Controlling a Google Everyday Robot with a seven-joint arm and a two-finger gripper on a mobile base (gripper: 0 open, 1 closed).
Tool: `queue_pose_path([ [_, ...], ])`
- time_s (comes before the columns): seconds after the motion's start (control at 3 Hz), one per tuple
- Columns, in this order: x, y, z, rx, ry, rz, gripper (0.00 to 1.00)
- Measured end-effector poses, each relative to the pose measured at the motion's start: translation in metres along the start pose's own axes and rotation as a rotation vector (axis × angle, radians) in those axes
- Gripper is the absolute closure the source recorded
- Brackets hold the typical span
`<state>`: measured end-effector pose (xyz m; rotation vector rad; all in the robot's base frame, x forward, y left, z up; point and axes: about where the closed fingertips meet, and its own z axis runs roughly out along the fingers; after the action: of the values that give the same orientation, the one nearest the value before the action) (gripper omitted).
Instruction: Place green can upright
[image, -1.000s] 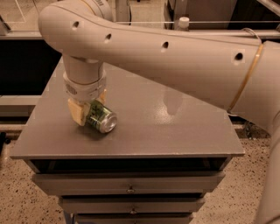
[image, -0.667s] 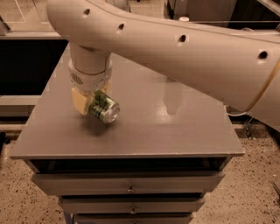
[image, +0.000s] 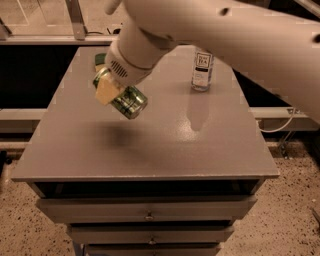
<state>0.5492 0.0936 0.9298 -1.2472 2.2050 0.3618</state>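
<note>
The green can (image: 132, 103) is held tilted, close to lying on its side, in the air above the left half of the grey table (image: 150, 150). Its shadow falls on the tabletop below it. My gripper (image: 118, 95) is shut on the can, with a yellowish finger pad (image: 106, 90) pressed on the can's left side. The big white arm comes down from the upper right and hides the other finger.
A clear plastic bottle (image: 202, 70) with a black-and-white label stands upright at the back right of the table. A green-and-yellow sponge (image: 100, 60) peeks out behind the wrist at the back left. Drawers (image: 147, 216) sit under the tabletop.
The can lay on the table in my gripper before. Now it is lifted off the surface, still tilted, and the arm has swung up so the bottle shows.
</note>
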Motion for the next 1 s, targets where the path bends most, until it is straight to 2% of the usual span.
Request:
queue_pose_path([
  [0.33,-0.005,-0.007,-0.018,-0.034,-0.188,0.006,1.0],
  [0.67,-0.01,0.0,-0.023,-0.136,-0.365,0.024,1.0],
  [1.0,0.005,0.008,-0.03,-0.269,-0.499,0.029,1.0],
])
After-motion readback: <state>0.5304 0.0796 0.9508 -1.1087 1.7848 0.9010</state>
